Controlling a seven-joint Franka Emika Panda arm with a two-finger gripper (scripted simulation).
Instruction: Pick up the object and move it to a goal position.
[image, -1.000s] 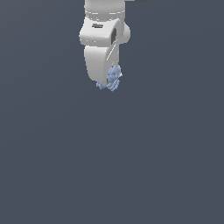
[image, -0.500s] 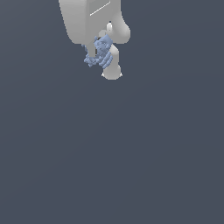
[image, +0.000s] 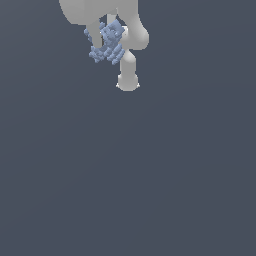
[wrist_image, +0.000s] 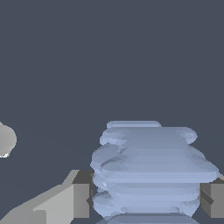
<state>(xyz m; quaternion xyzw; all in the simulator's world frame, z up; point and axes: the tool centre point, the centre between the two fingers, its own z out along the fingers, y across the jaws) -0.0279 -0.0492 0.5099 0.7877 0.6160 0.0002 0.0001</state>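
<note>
From the exterior view's left, the smooth white hand (image: 104, 42) is clamped on the object (image: 106, 42), a pale blue cluster of small cube-like bumps. In the wrist view the object (wrist_image: 151, 170) looks like stacked rounded slabs between two grey blocky fingers (wrist_image: 81, 199).

The gap between the jaws of the white gripper (wrist_image: 146, 199) is filled by the pale blue lumpy cluster (wrist_image: 151, 170). Beyond the fingertips, plain dark grey ground (wrist_image: 109, 57) lies open, with only a white rounded arm part (wrist_image: 5, 141) off to one side.
</note>
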